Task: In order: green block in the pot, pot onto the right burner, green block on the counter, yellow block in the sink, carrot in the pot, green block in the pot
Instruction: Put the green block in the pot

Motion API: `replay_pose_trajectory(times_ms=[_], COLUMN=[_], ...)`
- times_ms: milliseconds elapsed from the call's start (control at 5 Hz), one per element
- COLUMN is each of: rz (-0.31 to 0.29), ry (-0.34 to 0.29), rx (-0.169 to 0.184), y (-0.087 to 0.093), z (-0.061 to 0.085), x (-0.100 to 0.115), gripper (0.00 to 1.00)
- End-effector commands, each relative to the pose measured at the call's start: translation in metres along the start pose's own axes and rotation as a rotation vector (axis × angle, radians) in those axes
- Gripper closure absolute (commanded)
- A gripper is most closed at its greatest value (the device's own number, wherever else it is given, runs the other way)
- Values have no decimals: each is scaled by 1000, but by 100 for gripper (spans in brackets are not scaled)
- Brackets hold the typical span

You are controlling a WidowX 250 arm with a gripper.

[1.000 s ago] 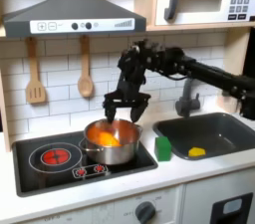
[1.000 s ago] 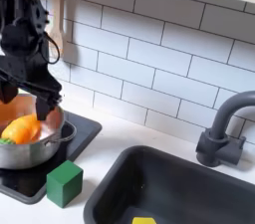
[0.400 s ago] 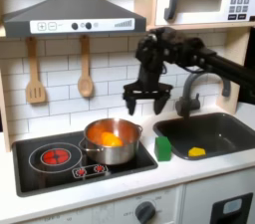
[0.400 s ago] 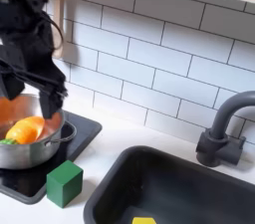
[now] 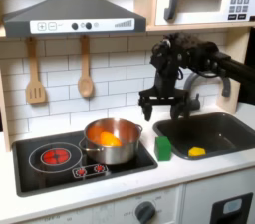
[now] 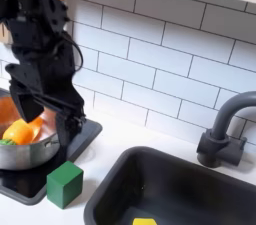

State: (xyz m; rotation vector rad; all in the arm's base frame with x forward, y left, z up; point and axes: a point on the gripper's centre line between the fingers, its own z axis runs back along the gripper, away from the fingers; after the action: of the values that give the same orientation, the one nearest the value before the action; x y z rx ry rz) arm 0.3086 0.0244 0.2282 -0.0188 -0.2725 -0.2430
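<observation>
**Q:** Two things I can't work out from where I'm standing: are the jaws holding anything, and where's the green block?

**A:** Nope, nothing in them. The gripper (image 5: 158, 106) hangs in the air with its jaws spread apart and bare space between them; you can see the same thing up close in the second exterior view (image 6: 45, 121). The green block (image 5: 163, 147) sits on the counter (image 5: 199, 173) below the jaws, a touch toward the first exterior view's right, standing upright just off the edge of the black stovetop (image 5: 45, 158). In the second exterior view the block (image 6: 65, 184) is right under the jaws.

**Q:** And the pot?

**A:** The pot (image 5: 110, 143) is down and off to the first exterior view's left of the jaws, on the stovetop, with the carrot (image 5: 105, 138) lying inside it. The second exterior view shows the orange carrot (image 6: 20, 130) against the pot wall (image 6: 35, 153), beside the nearer finger.

**Q:** Yellow block?

**A:** It's in the sink (image 5: 229, 128), below the jaws and toward the first exterior view's right, lying on the basin floor (image 5: 197, 151).
</observation>
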Motion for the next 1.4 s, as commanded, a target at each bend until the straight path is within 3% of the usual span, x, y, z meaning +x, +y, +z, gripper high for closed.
replay_pose_trajectory(times_ms=[0, 600, 1200], rz=[-9, -39, -8], ry=[33, 81, 168], rx=[-22, -30, -27], y=[-10, -23, -23], z=[-21, -50, -78], x=[-7, -4, -12], gripper=[0, 0, 0])
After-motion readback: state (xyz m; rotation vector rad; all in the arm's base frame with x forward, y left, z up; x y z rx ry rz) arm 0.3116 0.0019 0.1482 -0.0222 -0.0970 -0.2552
